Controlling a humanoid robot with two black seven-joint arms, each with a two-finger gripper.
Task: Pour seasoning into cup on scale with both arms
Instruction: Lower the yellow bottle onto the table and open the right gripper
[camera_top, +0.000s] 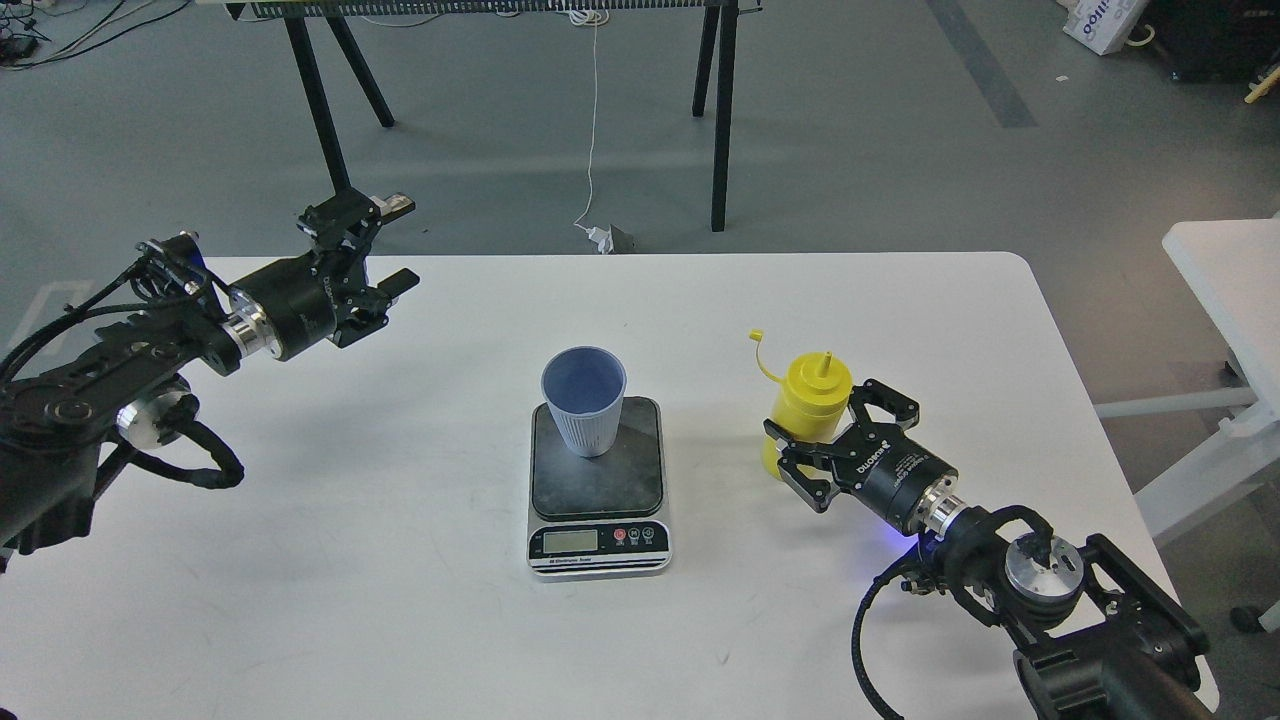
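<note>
The light blue ribbed cup (585, 402) stands upright on the back part of the scale's dark plate (600, 480), mid-table. The yellow seasoning bottle (812, 392) is right of the scale, roughly upright, nozzle up, its cap (757, 337) hanging out on its tether to the upper left. My right gripper (838, 437) is shut on the bottle's body from the right and front; the bottle's lower half is partly hidden by the fingers. My left gripper (395, 243) is open and empty over the table's far left, well away from the cup.
The white table (400, 600) has a rounded far-right corner. A second white table (1230, 280) stands to the right. Black trestle legs (722, 120) and a white cable with a plug (600, 237) are on the floor behind.
</note>
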